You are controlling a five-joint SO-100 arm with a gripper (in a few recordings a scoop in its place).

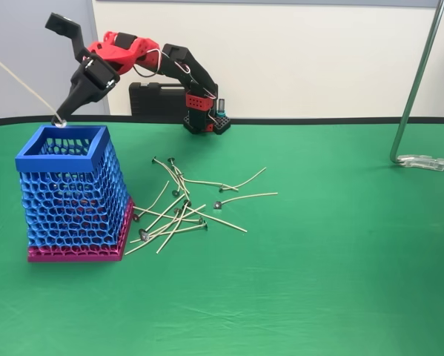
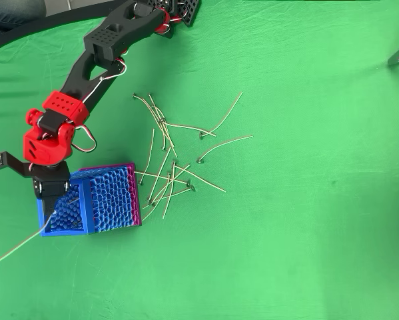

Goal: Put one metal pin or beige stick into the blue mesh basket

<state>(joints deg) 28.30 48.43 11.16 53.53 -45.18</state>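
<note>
1. Nearest the fixed camera the green table cloth (image 1: 318, 297) is lying bare; nothing of mine is working there.

2. Next in, the blue mesh basket (image 1: 62, 152) is standing upright on its magenta base at the left, mouth open upward, so a stick can be dropped in from above.

3. Just right of the basket, the loose sticks (image 1: 181, 208) are lying crossed in a heap on the cloth, some touching the base. I judge they are waiting as spare stock.

4. Above the basket's far rim, my claw (image 1: 61, 117) is pinching one beige stick (image 1: 21, 84) at its disc end, fingers pressed together on it. The stick is slanting up and to the left, its free end well outside the rim.

5. Farther back, my base is sitting beside a black case (image 1: 155, 96) against the wall.

6. The overhead view is showing what the fixed view cannot: my claw (image 2: 52, 208) is hanging above the basket's opening (image 2: 66, 230), while the stick (image 2: 16, 250) is trailing out past the left corner. I judge the disc end is placed for release, though the tail may catch the rim.
</note>
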